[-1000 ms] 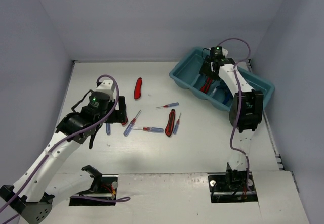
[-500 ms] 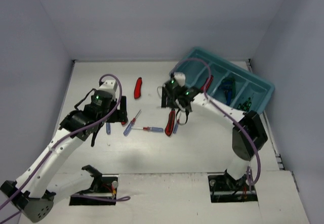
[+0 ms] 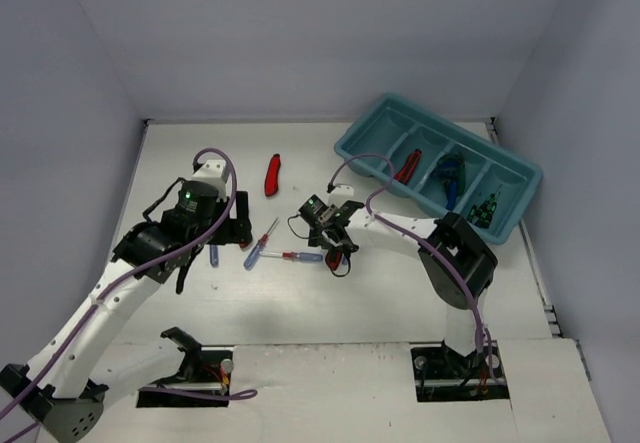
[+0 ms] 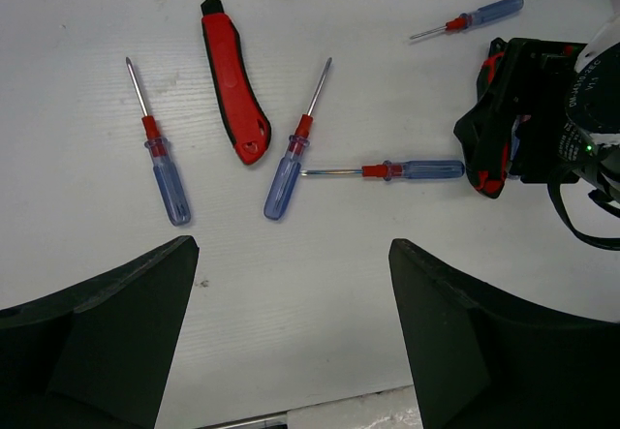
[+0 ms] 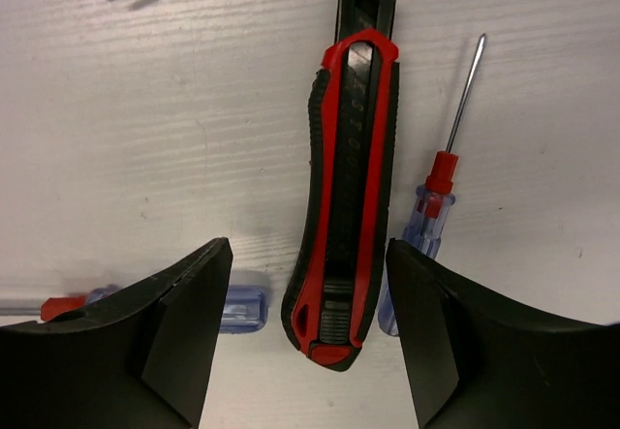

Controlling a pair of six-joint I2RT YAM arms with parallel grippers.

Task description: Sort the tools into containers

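Where lavender walls (image 3: 300,33) meet, white table (image 3: 400,303), scattered tools (image 3: 272,174), teal tray (image 3: 345,149).

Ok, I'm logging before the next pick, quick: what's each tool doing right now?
Left tool: open, holding nothing.
Right tool: open, fingers either side of the red utility knife, not closed on it.

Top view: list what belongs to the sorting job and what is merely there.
Job: teal tray; red utility knife; second utility knife; blue-handled screwdrivers; pliers in the tray.
Not job: purple cables; table.
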